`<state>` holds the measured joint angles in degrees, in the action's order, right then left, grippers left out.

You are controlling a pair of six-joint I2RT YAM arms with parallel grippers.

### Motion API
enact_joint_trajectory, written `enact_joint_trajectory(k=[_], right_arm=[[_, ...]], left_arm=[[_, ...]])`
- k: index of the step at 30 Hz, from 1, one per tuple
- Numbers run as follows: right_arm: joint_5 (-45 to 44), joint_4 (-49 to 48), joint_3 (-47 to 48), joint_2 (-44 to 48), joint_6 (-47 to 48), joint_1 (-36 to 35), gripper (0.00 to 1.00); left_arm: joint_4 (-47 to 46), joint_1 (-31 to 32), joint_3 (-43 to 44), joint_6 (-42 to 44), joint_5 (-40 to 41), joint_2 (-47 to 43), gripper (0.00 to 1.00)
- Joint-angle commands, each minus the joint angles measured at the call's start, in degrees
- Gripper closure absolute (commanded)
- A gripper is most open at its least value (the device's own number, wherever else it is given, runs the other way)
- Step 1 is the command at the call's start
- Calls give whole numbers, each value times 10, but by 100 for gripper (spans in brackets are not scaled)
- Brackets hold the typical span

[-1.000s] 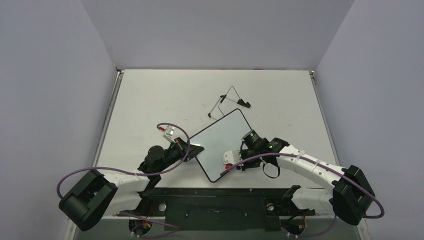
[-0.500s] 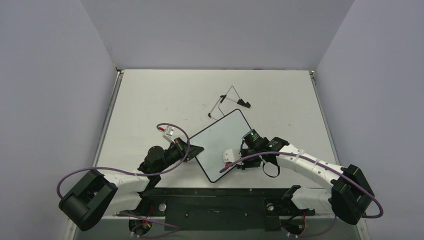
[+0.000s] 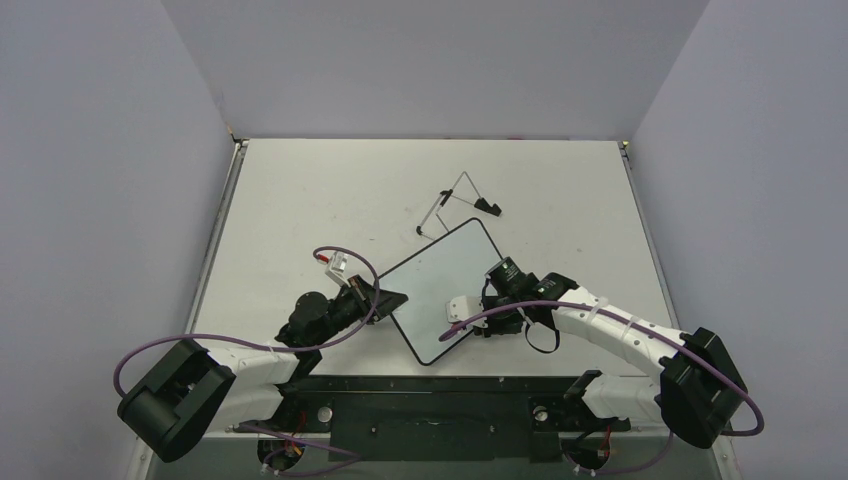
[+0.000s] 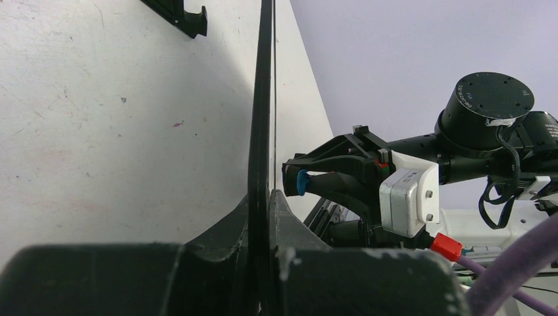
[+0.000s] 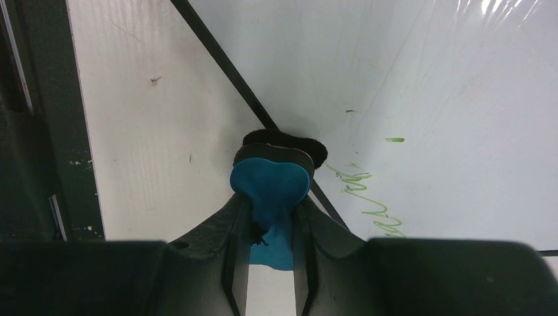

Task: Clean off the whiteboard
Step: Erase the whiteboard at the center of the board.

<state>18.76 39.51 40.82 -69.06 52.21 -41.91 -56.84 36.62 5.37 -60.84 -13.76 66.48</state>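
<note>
The whiteboard (image 3: 435, 290) lies diagonally across the near middle of the table, a white face in a thin black frame. My left gripper (image 3: 388, 298) is shut on its left corner; in the left wrist view the whiteboard (image 4: 264, 99) runs edge-on between the jaws of my left gripper (image 4: 262, 201). My right gripper (image 5: 271, 217) is shut on a blue eraser (image 5: 270, 184) whose black felt touches the whiteboard (image 5: 428, 79) at its frame. Green scribbles (image 5: 368, 201) remain just right of the eraser. Seen from above, my right gripper (image 3: 480, 322) is over the board's near right edge.
A thin wire easel stand (image 3: 458, 205) with black feet lies just beyond the board's far corner; one foot (image 4: 181, 16) shows in the left wrist view. The black base rail (image 3: 440, 385) runs along the near table edge. Purple cables loop beside both arms.
My right gripper with the eraser has barely moved. The left gripper and the board have stayed put.
</note>
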Motion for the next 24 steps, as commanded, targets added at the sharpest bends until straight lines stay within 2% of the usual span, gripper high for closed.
enact_joint_trajectory(k=[1,24], right_arm=[[10,-11,22,-2,-5,5,100],[15,-8,18,3,-2,9,100]], left_arm=[[-109,-6,6,-13,-4,-14,100],[-119,-7,2,-18,-1,-6,100]])
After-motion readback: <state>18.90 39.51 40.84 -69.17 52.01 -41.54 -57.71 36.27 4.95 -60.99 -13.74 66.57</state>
